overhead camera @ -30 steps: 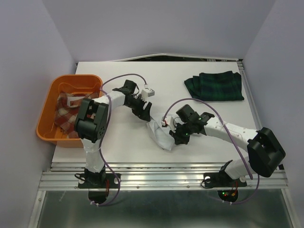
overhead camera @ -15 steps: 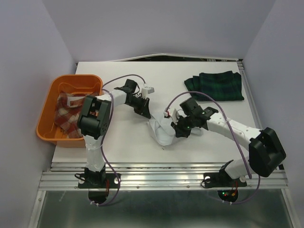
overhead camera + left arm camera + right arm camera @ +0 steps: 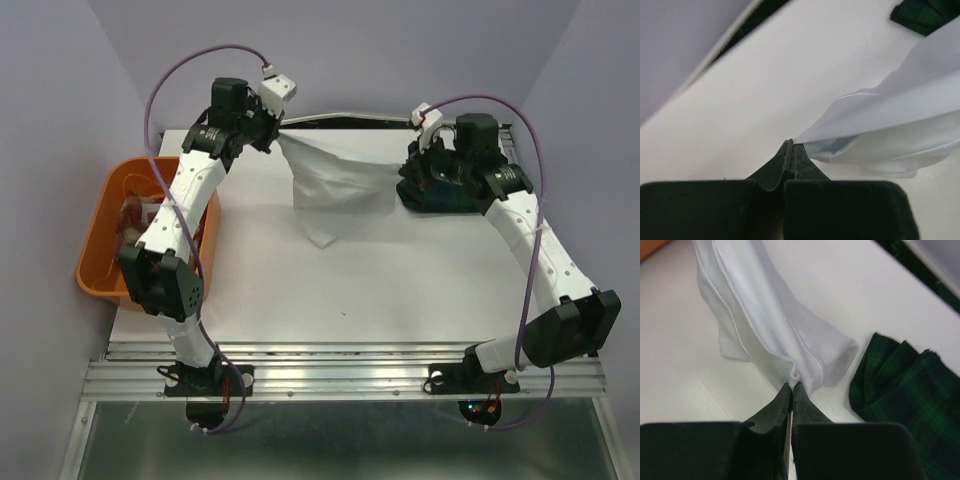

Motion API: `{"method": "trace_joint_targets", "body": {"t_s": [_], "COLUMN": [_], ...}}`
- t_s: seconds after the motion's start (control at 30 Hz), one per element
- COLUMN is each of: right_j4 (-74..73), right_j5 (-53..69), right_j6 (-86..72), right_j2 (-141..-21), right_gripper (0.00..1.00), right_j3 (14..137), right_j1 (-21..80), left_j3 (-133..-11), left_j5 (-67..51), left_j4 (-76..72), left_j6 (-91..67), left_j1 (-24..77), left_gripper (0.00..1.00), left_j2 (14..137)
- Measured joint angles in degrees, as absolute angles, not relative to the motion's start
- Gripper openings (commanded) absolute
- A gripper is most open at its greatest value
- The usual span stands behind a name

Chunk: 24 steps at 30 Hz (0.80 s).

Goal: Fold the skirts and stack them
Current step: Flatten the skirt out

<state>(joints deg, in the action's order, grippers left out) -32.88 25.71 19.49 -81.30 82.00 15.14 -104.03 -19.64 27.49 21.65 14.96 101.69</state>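
The white skirt (image 3: pixel 335 185) hangs spread between my two grippers above the far half of the table, its lower point touching or just above the surface. My left gripper (image 3: pixel 278 138) (image 3: pixel 791 145) is shut on its left top corner. The right gripper (image 3: pixel 412 163) (image 3: pixel 792 386) is shut on a bunched fold of the white skirt (image 3: pixel 765 315) at the right top corner. Folded flat at the far right, the dark green plaid skirt (image 3: pixel 455 195) (image 3: pixel 905 380) lies partly under the right arm. The red-and-tan plaid skirt (image 3: pixel 133 215) lies crumpled in the basket.
An orange plastic basket (image 3: pixel 95 255) stands at the table's left edge, beside the left arm's lower links. Purple cables loop high over both arms. The back wall stands close behind the two raised grippers.
The left gripper has shut on the white skirt. Both arms have carried it up from the near middle of the table to the far side and pulled it out wide.
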Motion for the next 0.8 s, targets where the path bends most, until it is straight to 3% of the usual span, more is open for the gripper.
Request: {"method": "trace_joint_targets", "body": {"t_s": [0.17,0.47,0.67,0.8], "right_j4": [-30.9,-31.8,-30.7,-27.9], "right_j5": [26.9,31.9,33.7,32.2], "right_j6": [18.2,16.4,13.0,11.2], "right_j2": [-81.3,-80.8,-82.6,-90.6], "right_gripper": [0.01,0.01,0.01,0.01], "right_j3": [88.4,88.8,88.7,91.4], "right_j1": [14.7,14.7,14.7,14.7], "left_j3": [-111.5,-109.0,-108.5,-113.4], "left_j5": [-12.6,-8.9,-6.8,-4.8], "left_j4": [29.5,39.1,42.1,42.4], "left_j6": [28.4,33.1,34.2,34.2], "left_j1": [16.8,17.7,18.3,18.3], "left_gripper": [0.0,0.0,0.0,0.0], "left_j2": [95.6,88.7,89.9,96.6]}}
